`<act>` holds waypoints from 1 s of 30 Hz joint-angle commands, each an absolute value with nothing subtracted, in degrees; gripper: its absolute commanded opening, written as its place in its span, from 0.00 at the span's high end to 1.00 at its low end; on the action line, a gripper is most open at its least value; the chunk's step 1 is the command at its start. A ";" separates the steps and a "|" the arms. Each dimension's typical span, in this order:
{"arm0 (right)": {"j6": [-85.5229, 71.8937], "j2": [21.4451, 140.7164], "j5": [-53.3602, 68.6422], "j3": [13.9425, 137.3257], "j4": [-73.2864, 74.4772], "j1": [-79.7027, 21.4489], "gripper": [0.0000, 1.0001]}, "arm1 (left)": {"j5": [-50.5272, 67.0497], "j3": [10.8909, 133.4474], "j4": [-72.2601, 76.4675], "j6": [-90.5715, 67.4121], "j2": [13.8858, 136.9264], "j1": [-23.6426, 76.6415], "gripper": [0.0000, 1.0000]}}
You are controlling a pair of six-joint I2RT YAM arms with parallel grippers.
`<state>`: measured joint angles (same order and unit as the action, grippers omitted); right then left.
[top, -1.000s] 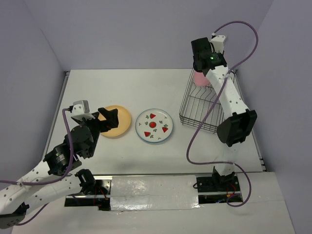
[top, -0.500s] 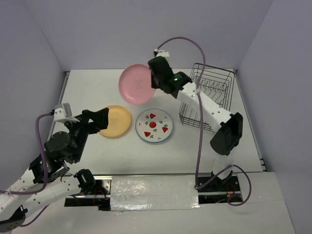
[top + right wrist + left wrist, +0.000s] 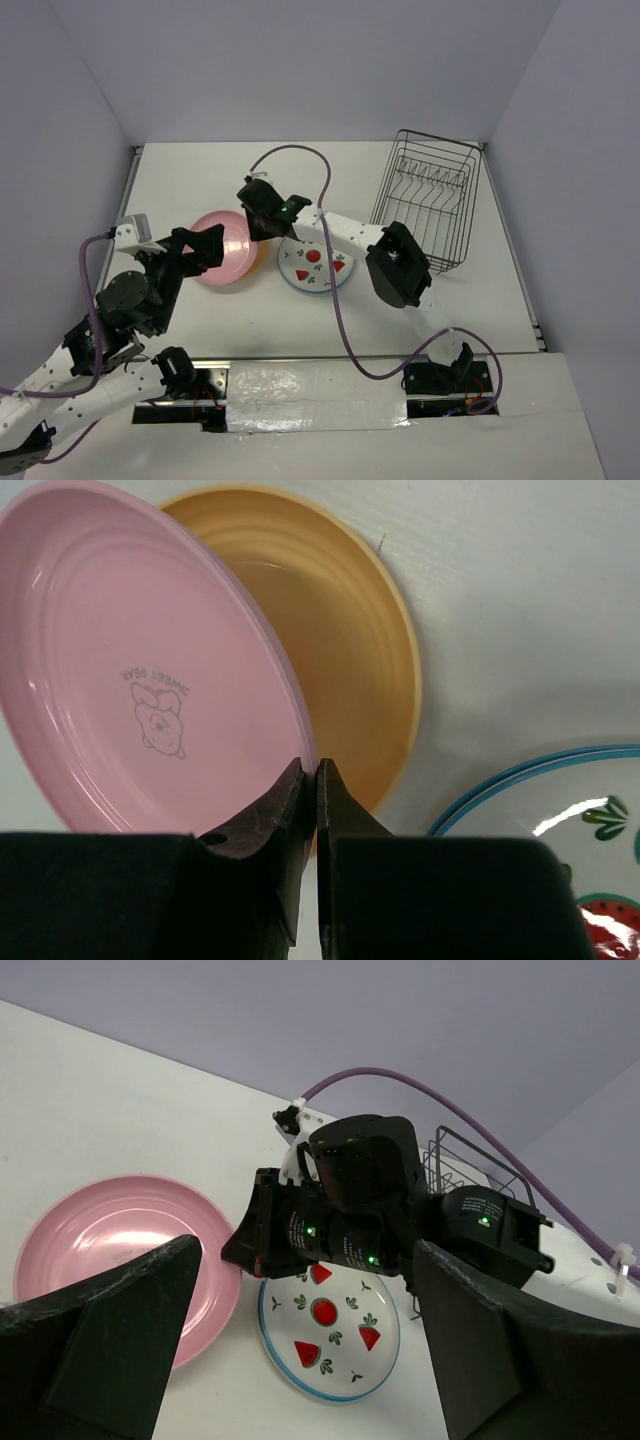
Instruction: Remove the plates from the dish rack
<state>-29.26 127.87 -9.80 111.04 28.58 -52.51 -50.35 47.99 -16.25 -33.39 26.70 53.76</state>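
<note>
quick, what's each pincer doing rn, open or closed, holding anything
Left pincer: open, holding nothing.
Right pincer: shut on the rim of the pink plate.

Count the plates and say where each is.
3. The pink plate, pinched by the right gripper, overlaps the yellow plate; the strawberry plate sits just right of them. None remain in the dish rack.
</note>
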 commanded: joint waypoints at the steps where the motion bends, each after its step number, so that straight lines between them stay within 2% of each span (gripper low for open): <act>1: -32.78 126.74 -8.09 111.28 21.27 -52.12 1.00 | -52.03 47.64 -13.80 -33.66 25.75 54.32 0.01; 6: -34.19 128.14 -8.08 107.40 18.54 -52.47 1.00 | -52.21 47.64 -13.45 -33.57 25.75 54.40 0.01; 9: -34.45 128.85 -9.66 107.40 19.51 -52.47 0.95 | -52.21 47.55 -13.71 -33.75 25.84 54.40 0.01; 13: -34.98 126.75 -10.81 102.33 16.89 -52.29 1.00 | -52.29 47.37 -13.62 -33.75 25.58 54.49 0.01; 22: -36.12 121.03 -9.93 94.31 9.94 -51.68 1.00 | -52.47 47.72 -13.80 -33.57 26.81 54.67 0.01; 30: -35.60 119.71 -10.55 93.43 9.75 -51.68 1.00 | -52.30 47.55 -13.45 -33.40 26.37 54.67 0.01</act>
